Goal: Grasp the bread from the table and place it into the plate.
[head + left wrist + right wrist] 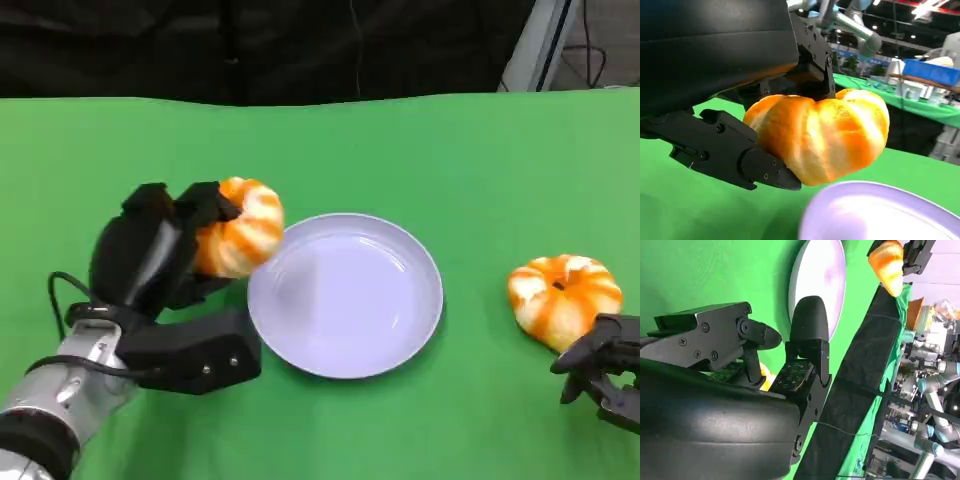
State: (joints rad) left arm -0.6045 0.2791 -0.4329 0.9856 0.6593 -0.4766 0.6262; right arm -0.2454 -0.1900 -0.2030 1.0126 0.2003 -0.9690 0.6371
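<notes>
While head cam shows 2nd bread, left robot hand grips bread.

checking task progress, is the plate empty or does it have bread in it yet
Empty. The plate shows a bare white surface; one bread is held by the left robot hand beside its rim, the other bread lies on the table.

No readable text

No words, labels, brands or numbers could be read on anything in the three views; the background signs in the wrist views were too blurred.

The plate sits mid-table, 1 bread at its left rim, another bread well right.
</notes>
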